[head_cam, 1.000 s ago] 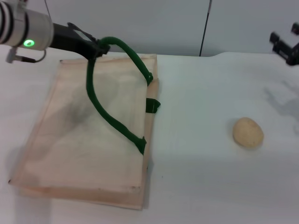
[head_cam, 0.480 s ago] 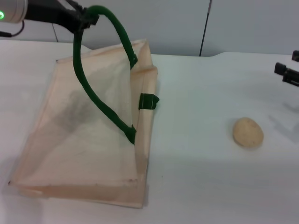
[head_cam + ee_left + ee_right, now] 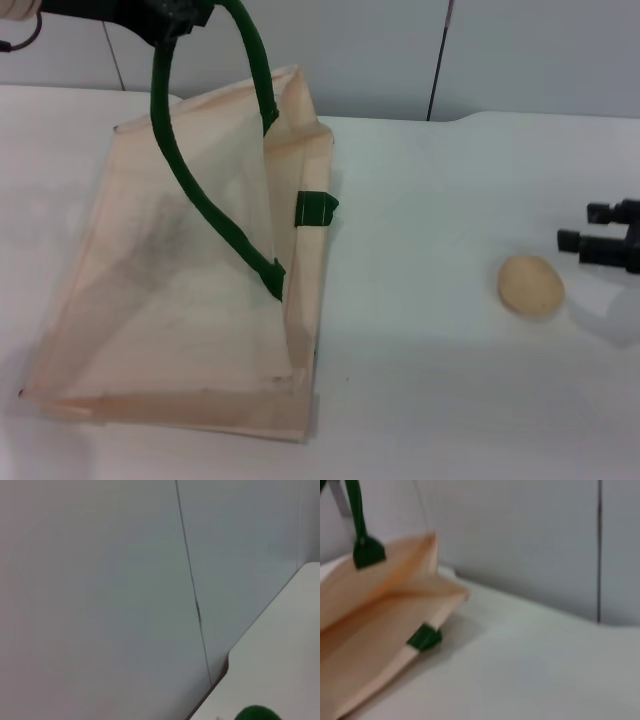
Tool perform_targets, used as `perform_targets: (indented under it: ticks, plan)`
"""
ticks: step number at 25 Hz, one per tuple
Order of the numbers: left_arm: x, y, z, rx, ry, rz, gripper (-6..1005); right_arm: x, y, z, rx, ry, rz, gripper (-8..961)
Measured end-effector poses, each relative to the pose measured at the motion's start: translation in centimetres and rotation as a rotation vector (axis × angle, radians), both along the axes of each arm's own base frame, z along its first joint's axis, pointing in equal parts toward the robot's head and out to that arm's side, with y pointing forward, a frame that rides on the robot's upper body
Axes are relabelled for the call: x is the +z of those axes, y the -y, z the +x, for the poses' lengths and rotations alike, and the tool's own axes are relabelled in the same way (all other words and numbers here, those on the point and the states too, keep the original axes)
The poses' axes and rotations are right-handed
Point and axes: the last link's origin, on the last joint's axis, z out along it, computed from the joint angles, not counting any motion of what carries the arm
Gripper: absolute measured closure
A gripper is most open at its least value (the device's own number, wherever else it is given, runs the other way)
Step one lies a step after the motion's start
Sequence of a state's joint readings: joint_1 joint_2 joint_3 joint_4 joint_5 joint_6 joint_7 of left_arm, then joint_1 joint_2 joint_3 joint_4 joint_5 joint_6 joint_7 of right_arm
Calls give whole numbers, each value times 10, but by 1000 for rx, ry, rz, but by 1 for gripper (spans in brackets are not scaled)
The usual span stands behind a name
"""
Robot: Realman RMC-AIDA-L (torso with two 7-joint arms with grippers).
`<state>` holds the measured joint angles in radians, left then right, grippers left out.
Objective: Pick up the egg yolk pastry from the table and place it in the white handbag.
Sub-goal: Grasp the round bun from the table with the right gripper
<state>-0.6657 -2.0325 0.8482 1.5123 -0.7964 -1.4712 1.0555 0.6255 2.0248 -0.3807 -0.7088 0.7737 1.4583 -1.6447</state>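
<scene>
The egg yolk pastry [image 3: 531, 285], a small tan ball, lies on the white table [image 3: 430, 380] at the right. The white handbag [image 3: 170, 300] lies at the left. My left gripper [image 3: 183, 14], at the top left, is shut on the bag's dark green rope handle [image 3: 200, 205] and holds it up, so the upper panel is raised and the mouth gapes toward the pastry. My right gripper [image 3: 582, 227] is open, just right of the pastry and slightly beyond it, not touching it. The right wrist view shows the bag's open side [image 3: 385, 630] and handle [image 3: 357, 515].
A second green handle tab [image 3: 317, 208] sticks out at the bag's right edge. A grey wall [image 3: 500, 50] stands behind the table. Bare tabletop lies between the bag and the pastry. The left wrist view shows the wall and a bit of green handle [image 3: 257, 713].
My left gripper has lifted the handle higher, raising the bag's upper panel and opening the mouth. My right gripper has come down and to the left, close to the pastry.
</scene>
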Motion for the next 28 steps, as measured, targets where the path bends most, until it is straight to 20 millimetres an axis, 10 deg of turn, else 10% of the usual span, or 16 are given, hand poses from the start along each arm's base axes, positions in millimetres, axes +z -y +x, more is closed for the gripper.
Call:
perform_targets:
  ticks: [28]
  plan:
    - [7, 8, 10, -18, -9, 4, 876, -38, -8, 1, -71, 86, -128, 77]
